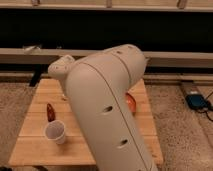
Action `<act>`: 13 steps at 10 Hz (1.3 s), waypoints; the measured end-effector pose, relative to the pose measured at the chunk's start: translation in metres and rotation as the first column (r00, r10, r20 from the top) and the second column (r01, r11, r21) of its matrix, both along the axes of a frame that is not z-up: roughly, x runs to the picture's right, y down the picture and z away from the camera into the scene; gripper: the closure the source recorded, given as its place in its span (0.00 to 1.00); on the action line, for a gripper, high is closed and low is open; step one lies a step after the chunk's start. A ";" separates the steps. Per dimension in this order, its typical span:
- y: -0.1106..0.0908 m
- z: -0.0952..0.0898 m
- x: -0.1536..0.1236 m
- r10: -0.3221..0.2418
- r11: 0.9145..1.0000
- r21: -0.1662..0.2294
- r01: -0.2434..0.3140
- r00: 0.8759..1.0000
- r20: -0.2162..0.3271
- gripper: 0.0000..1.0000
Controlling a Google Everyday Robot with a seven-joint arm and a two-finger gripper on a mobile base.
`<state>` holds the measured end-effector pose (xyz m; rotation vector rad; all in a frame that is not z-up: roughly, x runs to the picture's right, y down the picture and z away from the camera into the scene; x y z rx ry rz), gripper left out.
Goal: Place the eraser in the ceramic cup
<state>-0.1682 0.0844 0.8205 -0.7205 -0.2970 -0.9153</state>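
Observation:
The ceramic cup (pixel 54 132) is a small plain white cup standing upright near the front left of the wooden table (pixel 35 145). The eraser is hidden or out of view. My large white arm (pixel 107 110) fills the middle of the camera view and covers most of the table's centre and right. My gripper is not in view; it lies somewhere behind the arm.
A small dark red bottle (pixel 50 112) lies just behind the cup. An orange rounded object (pixel 131 103) shows at the arm's right edge. A blue device with a cable (pixel 196 101) lies on the carpet at the right. A dark low wall runs behind the table.

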 end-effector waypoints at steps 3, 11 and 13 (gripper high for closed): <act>0.000 0.000 0.000 0.000 1.000 0.000 0.000 1.000 0.000 0.20; 0.002 -0.003 0.011 0.005 1.000 -0.002 -0.005 0.996 -0.087 0.20; 0.003 -0.012 0.034 0.038 0.999 0.002 -0.038 0.989 -0.144 0.20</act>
